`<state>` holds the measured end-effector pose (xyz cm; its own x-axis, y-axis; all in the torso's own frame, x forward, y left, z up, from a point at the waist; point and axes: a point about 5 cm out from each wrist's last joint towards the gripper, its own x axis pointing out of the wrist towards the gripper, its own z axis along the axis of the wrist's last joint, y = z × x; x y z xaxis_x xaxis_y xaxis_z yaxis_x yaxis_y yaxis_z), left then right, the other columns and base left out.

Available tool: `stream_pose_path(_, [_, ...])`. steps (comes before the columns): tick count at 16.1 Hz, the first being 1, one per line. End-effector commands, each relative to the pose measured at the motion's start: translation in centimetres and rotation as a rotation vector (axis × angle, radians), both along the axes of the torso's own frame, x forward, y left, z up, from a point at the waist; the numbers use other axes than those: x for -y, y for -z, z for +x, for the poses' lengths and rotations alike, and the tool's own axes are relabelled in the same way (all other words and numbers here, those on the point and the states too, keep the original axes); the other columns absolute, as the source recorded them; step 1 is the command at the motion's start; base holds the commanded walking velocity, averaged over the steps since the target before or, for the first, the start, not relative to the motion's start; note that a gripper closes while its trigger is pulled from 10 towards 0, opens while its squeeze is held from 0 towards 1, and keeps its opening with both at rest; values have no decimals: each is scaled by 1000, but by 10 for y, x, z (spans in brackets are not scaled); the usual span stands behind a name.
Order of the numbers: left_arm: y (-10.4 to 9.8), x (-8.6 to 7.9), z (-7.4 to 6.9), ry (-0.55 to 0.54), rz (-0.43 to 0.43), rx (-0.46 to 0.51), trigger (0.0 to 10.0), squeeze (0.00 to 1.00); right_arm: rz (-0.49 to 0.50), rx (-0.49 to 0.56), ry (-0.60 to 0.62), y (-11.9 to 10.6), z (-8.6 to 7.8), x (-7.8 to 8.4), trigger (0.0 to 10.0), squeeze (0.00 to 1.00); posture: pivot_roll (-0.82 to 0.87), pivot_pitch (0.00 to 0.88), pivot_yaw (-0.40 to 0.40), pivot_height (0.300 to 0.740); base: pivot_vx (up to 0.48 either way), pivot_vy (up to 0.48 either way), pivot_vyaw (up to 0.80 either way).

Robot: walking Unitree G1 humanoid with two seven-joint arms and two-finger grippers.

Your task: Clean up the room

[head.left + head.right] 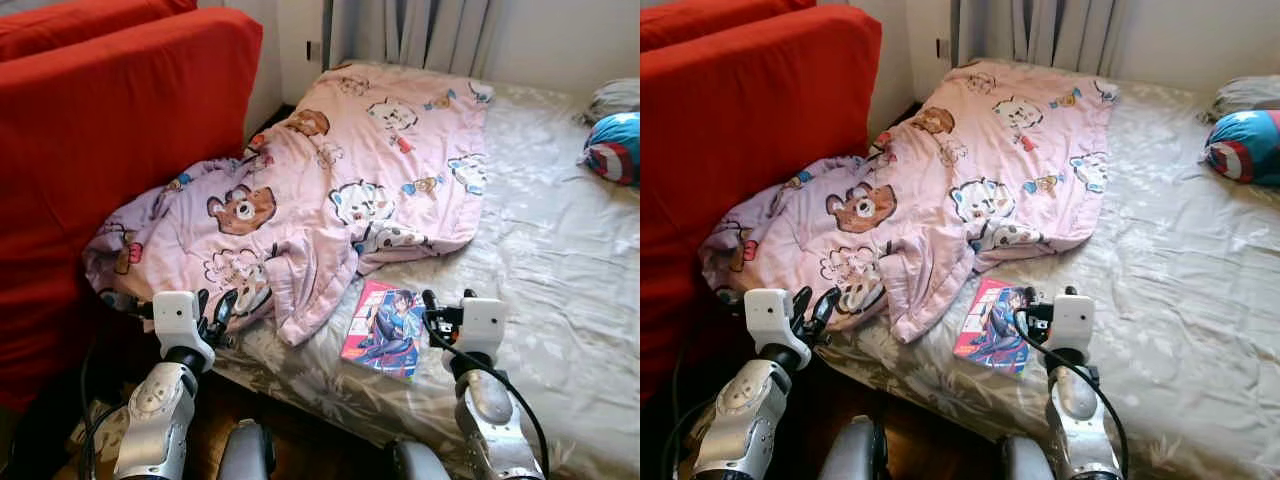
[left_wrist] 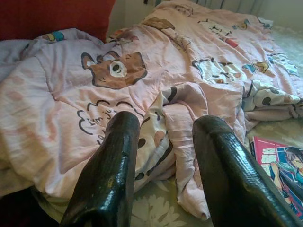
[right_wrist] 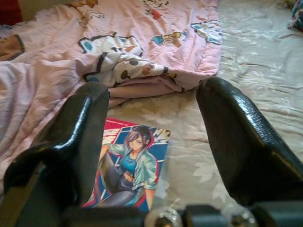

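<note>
Bed (image 1: 560, 290) with pale floral sheet, no containers in view. Left gripper (image 1: 214, 312) raised at the bed's near edge, fingers (image 2: 111, 175) parted, holding nothing; pink quilt (image 1: 340, 190) lies just ahead of it, crumpled, cartoon bears and animals printed on it, its near fold hanging toward the gripper and not touching. Quilt's far side spreads flat up the bed toward the curtain (image 1: 420, 30); its other end bunches against the red sofa (image 1: 110, 130), which stands beside the left gripper on its outer side. Right gripper (image 1: 445, 303) also at the bed's edge, fingers (image 3: 236, 137) spread wide, released, empty. Book (image 1: 382, 329), glossy cover with a drawn figure in a teal jacket, lies flat on the sheet just ahead of the right gripper and toward its inner finger, between the two grippers, just beside the quilt's hanging corner. Blue-and-red cushion (image 1: 612, 147) far ahead, beyond the right gripper, at the bed's far edge, well apart from the book. Dark wood floor (image 1: 300, 440) below both arms.
</note>
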<state>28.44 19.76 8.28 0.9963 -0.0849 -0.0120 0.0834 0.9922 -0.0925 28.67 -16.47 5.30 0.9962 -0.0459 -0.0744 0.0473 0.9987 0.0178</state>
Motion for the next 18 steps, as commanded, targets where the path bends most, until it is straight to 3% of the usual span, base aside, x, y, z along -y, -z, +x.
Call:
stream_pose_path(1, [2, -1, -2, 0, 1, -17, 10000, 0, 1, -1, -3, 1, -2, -1, 10000, 0, -3, 104, 10, 621, 0, 0, 0])
stream_pose_path(16, [1, 0, -3, -4, -6, -8, 10000, 0, -6, -39, -34, 6, -2, -6, 10000, 0, 2, 112, 7, 611, 0, 0, 0])
stream_pose_path(18, [1, -1, -2, -6, -5, -7, 10000, 0, -10, -57, -39, 8, 0, -7, 10000, 0, 3, 113, 6, 591, 0, 0, 0])
